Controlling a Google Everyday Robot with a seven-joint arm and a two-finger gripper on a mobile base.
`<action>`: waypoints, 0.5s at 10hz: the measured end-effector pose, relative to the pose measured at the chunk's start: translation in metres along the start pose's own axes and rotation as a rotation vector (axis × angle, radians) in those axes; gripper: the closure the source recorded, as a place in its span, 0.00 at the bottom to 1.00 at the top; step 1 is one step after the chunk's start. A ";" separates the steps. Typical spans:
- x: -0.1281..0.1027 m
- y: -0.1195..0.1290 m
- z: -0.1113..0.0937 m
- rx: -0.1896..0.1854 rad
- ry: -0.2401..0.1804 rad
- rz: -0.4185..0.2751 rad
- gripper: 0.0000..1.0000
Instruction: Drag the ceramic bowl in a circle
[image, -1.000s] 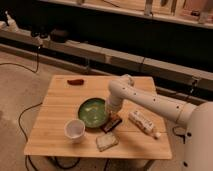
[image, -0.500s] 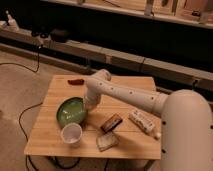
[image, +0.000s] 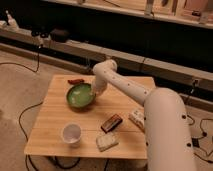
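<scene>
The ceramic bowl (image: 80, 96) is wide and shallow, glossy green inside with a darker rim. It sits on the wooden table (image: 50, 120) left of centre, towards the back. My white arm reaches in from the lower right and bends down over the table. My gripper (image: 96, 95) is at the bowl's right rim, touching or just over it. The arm's wrist hides the fingertips.
A small white cup (image: 71, 133) stands near the front left. A dark bar (image: 111, 122), a pale packet (image: 107, 142) and a white packet (image: 136, 118) lie at the front right. A small reddish object (image: 76, 81) lies behind the bowl. Cables run across the floor.
The bowl has moved from the table's middle to the left and then towards the back, with my gripper moving along at its rim. The cup has shifted slightly to the front left, and the packets have stayed in place.
</scene>
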 end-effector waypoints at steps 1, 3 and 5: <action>0.008 0.022 -0.005 -0.014 0.013 0.046 1.00; 0.007 0.063 -0.019 -0.041 0.025 0.119 1.00; -0.022 0.102 -0.036 -0.065 0.016 0.177 1.00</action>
